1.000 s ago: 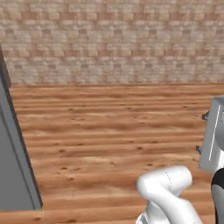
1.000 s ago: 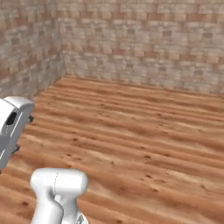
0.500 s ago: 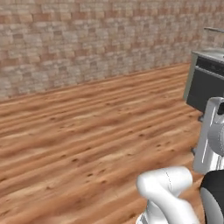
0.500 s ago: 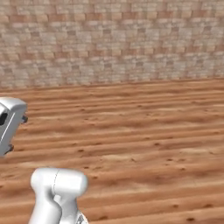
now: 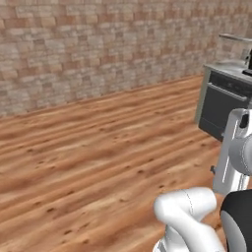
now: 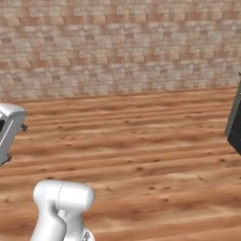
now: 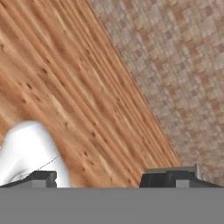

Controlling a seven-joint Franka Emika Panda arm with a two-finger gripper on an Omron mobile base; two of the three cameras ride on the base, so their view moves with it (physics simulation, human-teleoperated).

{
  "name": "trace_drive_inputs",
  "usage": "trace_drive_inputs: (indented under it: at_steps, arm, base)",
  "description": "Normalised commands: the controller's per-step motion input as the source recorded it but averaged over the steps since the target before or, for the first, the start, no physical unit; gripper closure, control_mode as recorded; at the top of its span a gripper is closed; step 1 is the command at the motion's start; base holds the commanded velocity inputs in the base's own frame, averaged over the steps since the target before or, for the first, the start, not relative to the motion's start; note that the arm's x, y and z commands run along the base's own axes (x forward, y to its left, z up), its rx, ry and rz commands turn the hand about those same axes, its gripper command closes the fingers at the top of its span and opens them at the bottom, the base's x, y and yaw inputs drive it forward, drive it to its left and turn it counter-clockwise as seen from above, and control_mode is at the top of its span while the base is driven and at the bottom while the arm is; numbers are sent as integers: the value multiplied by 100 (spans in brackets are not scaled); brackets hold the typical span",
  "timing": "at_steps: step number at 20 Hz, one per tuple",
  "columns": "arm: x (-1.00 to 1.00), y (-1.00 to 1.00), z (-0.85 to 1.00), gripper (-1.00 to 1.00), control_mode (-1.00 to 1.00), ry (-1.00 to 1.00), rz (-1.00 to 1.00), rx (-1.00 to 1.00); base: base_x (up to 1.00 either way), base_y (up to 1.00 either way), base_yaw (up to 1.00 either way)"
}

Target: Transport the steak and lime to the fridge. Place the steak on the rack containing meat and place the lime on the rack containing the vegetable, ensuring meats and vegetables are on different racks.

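Hand view | hand (image 7: pixel 98 179) fingertips wide apart, seemingly empty | wood floor (image 7: pixel 65 87)

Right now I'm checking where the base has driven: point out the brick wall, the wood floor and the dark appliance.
brick wall (image 5: pixel 98 49), left base view, its middle.
wood floor (image 6: pixel 141 155), right base view, bare planks.
dark appliance (image 5: pixel 221 106), left base view, its front panel.

Gripper (image 7: pixel 105 178) wide open over bare wooden floor (image 7: pixel 65 74).

One dark cabinet unit (image 5: pixel 221 106), one brick wall (image 5: pixel 98 44).
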Motion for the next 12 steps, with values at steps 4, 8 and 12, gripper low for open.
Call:
trace_drive_inputs:
  at_steps: [4,8,12]
  arm:
    - [0,0,0,-100,100,0,0,0]
    - [0,0,0,-100,100,0,0,0]
    - [0,0,0,-100,100,0,0,0]
  base:
    - [100,-78,0]
    - [100,-71,0]
    - [100,-15,-21]
